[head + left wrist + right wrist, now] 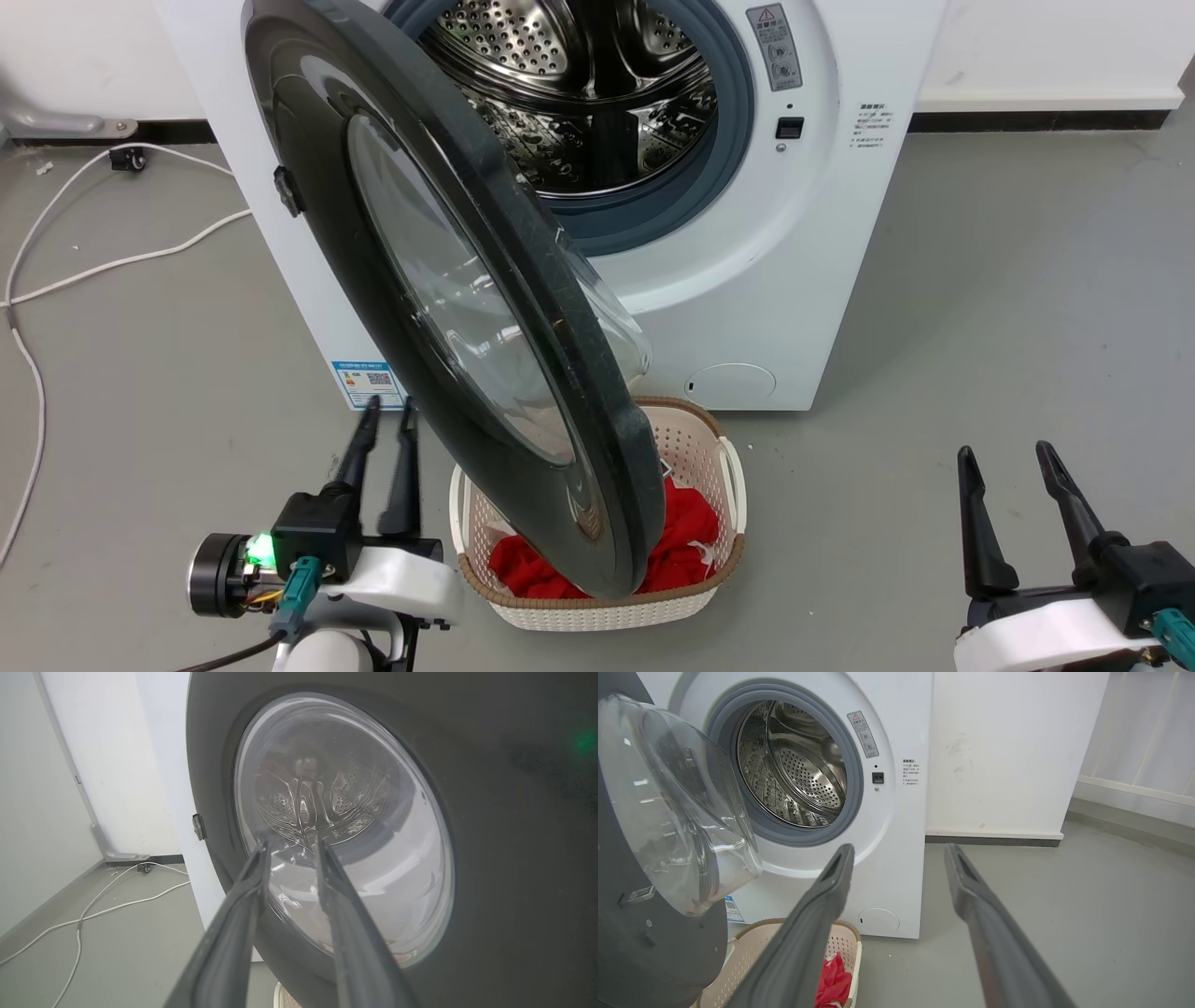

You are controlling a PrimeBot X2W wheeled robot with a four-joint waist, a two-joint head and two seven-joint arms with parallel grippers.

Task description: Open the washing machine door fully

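The washing machine (822, 233) stands white against the wall, its steel drum (579, 84) exposed. The washing machine door (448, 308), a glossy black disc with a clear glass bowl, is swung out toward me on its left hinge and hangs over a basket. My left gripper (389, 411) is low on the door's outer side, fingers a narrow gap apart and holding nothing. In the left wrist view, the left gripper (293, 844) points at the door (514, 858) window; I cannot tell whether it touches. My right gripper (1004, 455) stands open at the lower right, well clear of the door (654, 952).
A cream laundry basket (709, 448) with red cloth (686, 532) sits on the floor under the door's lower edge, right in front of the machine. A white cable (93, 266) trails over the grey floor on the left. Open floor lies to the machine's right.
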